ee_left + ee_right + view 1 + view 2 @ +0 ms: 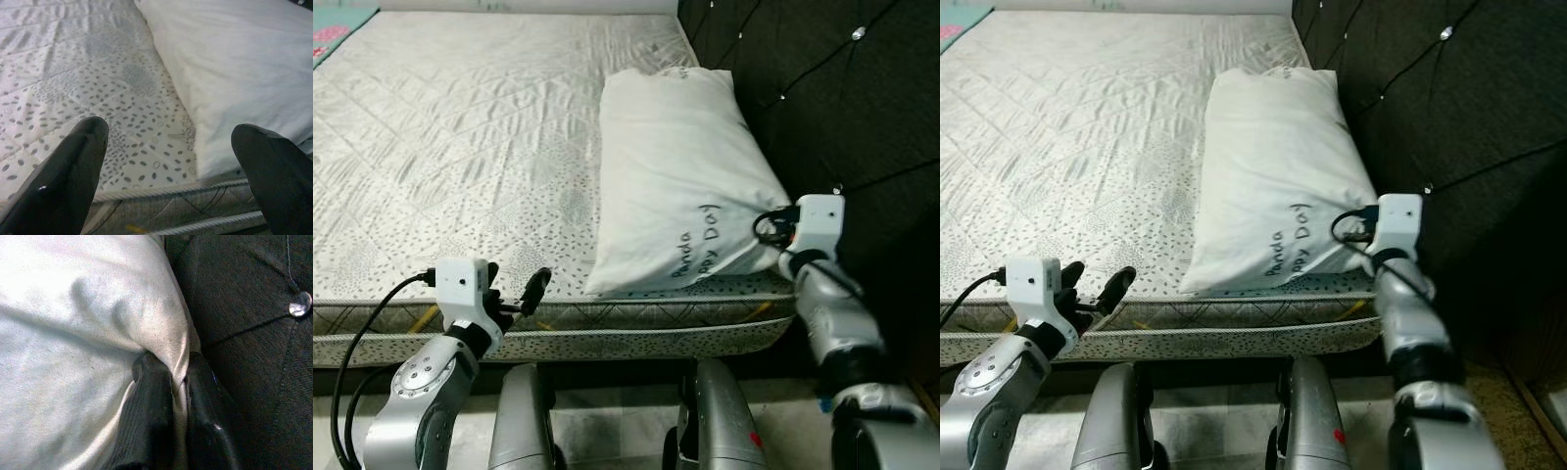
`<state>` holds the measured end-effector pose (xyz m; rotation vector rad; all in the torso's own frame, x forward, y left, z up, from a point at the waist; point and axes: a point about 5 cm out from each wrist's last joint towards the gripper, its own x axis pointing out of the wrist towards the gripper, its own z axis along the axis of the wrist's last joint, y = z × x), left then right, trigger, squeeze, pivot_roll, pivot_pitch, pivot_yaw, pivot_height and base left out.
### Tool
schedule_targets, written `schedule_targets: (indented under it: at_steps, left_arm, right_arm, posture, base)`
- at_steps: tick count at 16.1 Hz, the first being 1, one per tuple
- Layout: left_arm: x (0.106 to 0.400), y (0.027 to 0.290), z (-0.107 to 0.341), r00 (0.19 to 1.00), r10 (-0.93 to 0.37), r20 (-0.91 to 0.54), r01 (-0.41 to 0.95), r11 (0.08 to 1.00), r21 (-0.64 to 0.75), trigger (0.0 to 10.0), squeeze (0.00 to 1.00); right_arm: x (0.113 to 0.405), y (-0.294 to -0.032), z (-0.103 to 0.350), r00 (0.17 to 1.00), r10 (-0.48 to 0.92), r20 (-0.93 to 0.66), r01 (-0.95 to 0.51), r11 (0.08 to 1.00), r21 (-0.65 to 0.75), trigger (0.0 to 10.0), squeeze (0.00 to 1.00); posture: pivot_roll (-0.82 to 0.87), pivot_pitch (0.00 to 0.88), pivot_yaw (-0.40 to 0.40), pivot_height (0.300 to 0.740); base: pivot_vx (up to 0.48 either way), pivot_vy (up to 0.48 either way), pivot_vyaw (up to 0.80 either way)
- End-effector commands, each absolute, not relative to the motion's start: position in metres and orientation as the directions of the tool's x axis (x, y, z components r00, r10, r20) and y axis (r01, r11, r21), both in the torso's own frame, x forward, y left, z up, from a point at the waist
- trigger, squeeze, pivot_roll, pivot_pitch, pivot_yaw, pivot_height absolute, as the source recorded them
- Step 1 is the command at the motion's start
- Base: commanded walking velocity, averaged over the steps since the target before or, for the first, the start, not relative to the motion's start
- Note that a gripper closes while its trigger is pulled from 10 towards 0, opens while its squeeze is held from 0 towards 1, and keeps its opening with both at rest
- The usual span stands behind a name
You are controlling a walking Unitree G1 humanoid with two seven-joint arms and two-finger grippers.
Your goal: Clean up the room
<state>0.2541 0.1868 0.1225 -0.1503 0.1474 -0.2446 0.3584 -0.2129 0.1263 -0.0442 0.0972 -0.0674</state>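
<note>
A white pillow [680,176] with handwriting on it lies along the right side of the mattress [460,147], against the dark tufted headboard [842,88]. My right gripper [178,377] is shut on the pillow's near right corner, and a fold of white cloth [180,363] is pinched between its two black fingers. My left gripper [524,294] is open at the mattress's front edge, left of the pillow, holding nothing. In the left wrist view its fingers [73,166] stand wide apart over the dotted mattress [98,98], with the pillow [234,68] just beyond.
The bare quilted mattress stretches away to the left and back. The headboard rises close on the right. A teal patterned cloth [337,29] peeks in at the far left corner. The bed's edge [607,328] is directly before my legs [524,416].
</note>
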Motion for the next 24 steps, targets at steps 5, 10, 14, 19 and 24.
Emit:
schedule_targets:
  at_steps: [5, 10, 14, 19, 24]
  left_arm:
    - [0.259, 0.182, 0.119, 0.955, -0.269, -0.121, 0.247, 0.953, -0.175, 10.0, 0.0]
    - [0.262, 0.187, 0.121, 0.973, -0.21, -0.096, 0.192, 0.967, -0.168, 10.0, 0.0]
    - [0.26, 0.193, 0.124, 0.987, -0.148, -0.069, 0.135, 0.978, -0.16, 10.0, 0.0]
    - [0.259, 0.195, 0.123, 0.993, -0.105, -0.045, 0.096, 0.982, -0.164, 10.0, 0.0]
    - [0.267, 0.201, 0.123, 0.999, -0.042, -0.027, 0.038, 0.989, -0.145, 10.0, 0.0]
  right_arm:
    - [0.352, -0.196, 0.136, 0.999, -0.042, -0.023, 0.042, 0.999, 0.004, 10.0, 1.0]
    - [0.347, -0.194, 0.146, 0.999, -0.044, 0.024, 0.044, 0.999, 0.016, 10.0, 1.0]
    - [0.335, -0.184, 0.154, 0.998, -0.018, 0.064, 0.015, 0.999, 0.034, 10.0, 1.0]
    - [0.317, -0.169, 0.157, 0.995, 0.0, 0.096, -0.002, 1.0, 0.02, 10.0, 1.0]
    - [0.319, -0.159, 0.163, 0.991, 0.043, 0.13, -0.043, 0.999, -0.002, 10.0, 1.0]
  posture:
    - [-0.1, 0.02, -0.03, 0.524]
    - [-0.11, 0.0, -0.033, 0.524]
    - [-0.11, 0.0, -0.03, 0.524]
    - [-0.13, 0.0, -0.02, 0.524]
    - [-0.13, 0.0, -0.018, 0.524]
  base:
    - [0.0, 0.0, 0.0]
    - [0.0, 0.0, 0.0]
    - [0.0, 0.0, 0.0]
    - [0.0, 0.0, 0.0]
    - [0.0, 0.0, 0.0]
